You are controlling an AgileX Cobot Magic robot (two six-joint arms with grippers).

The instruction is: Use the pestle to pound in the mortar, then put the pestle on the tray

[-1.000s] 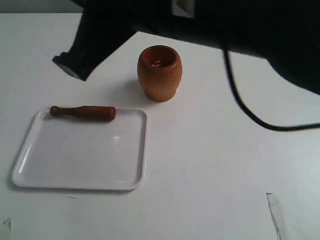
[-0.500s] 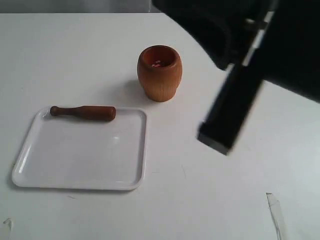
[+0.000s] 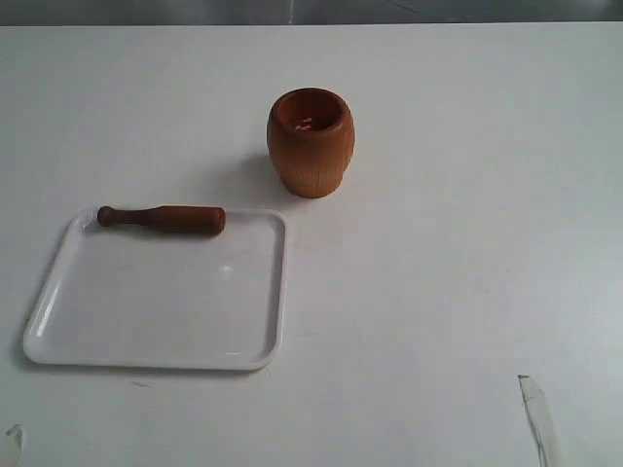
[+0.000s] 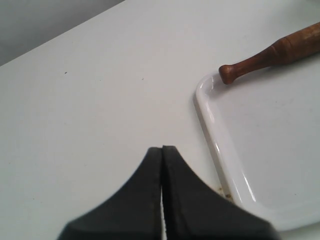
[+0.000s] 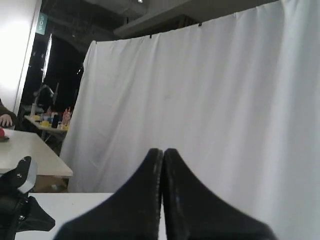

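The orange-brown mortar (image 3: 311,142) stands upright on the white table, with small pink bits inside its mouth. The reddish-brown pestle (image 3: 162,219) lies flat along the far rim of the white tray (image 3: 156,357), its narrow handle pointing left. In the left wrist view the pestle (image 4: 272,53) rests over the tray's (image 4: 212,125) corner. My left gripper (image 4: 162,150) is shut and empty, hovering over bare table beside the tray's rim. My right gripper (image 5: 162,151) is shut and empty, pointing at a white curtain. Neither gripper shows in the exterior view.
A strip of clear tape (image 3: 537,413) lies near the table's front right corner, and a small scrap (image 3: 14,434) at the front left. In the right wrist view, a white curtain (image 5: 210,100) and a distant room with tables appear.
A dark arm that crossed the upper part of the exterior view has swept right and left the frame. The mortar, pestle and tray have not moved.
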